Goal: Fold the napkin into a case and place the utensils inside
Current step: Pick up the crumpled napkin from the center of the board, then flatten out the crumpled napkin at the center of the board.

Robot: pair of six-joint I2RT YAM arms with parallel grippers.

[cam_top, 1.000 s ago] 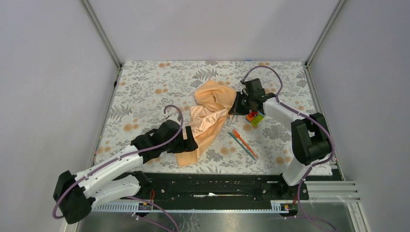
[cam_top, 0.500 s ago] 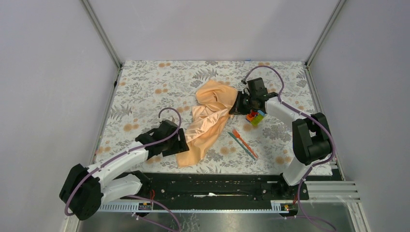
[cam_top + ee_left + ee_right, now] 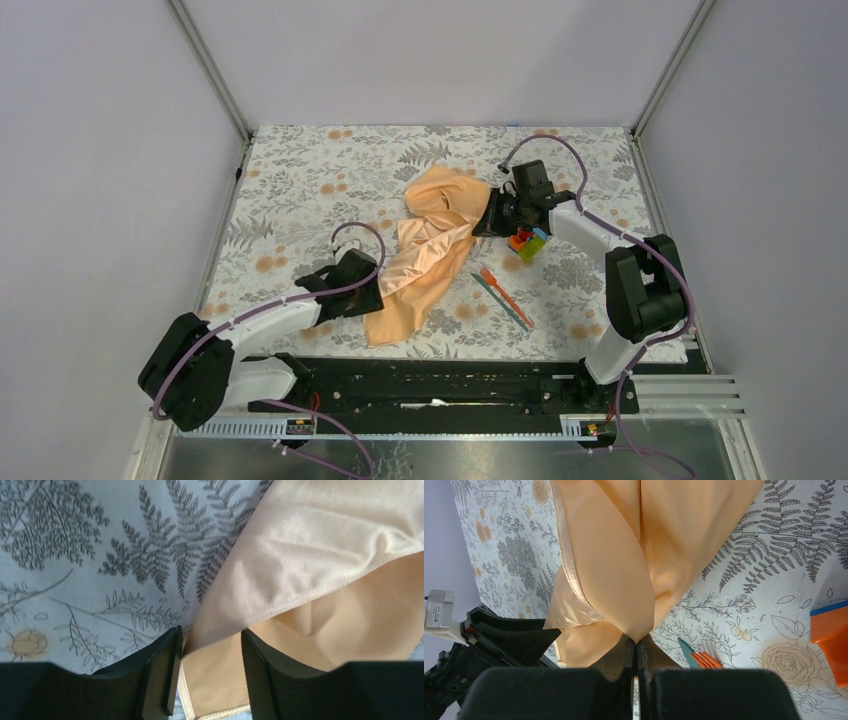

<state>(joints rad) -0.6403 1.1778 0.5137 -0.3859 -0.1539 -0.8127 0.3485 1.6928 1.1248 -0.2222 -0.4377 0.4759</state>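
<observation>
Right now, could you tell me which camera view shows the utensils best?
The top view: both utensils lie whole on the mat, right of the napkin. The right wrist view catches only their ends; the left wrist view shows none.

The pincer [image 3: 210, 636] enters from the bottom edge, with its two dark fingers [image 3: 162, 675] standing apart. The near left edge of the peach-orange napkin [image 3: 320, 545] lies in the gap between them, unclamped. The napkin fills the right half of the view. A stitched hem [image 3: 320, 591] runs diagonally across it, with a shadowed fold beneath. The rest of the view is a pale mat [image 3: 75, 595] printed with grey ferns [image 3: 165, 555]. A small yellow flower [image 3: 22, 642] sits at the left.
</observation>
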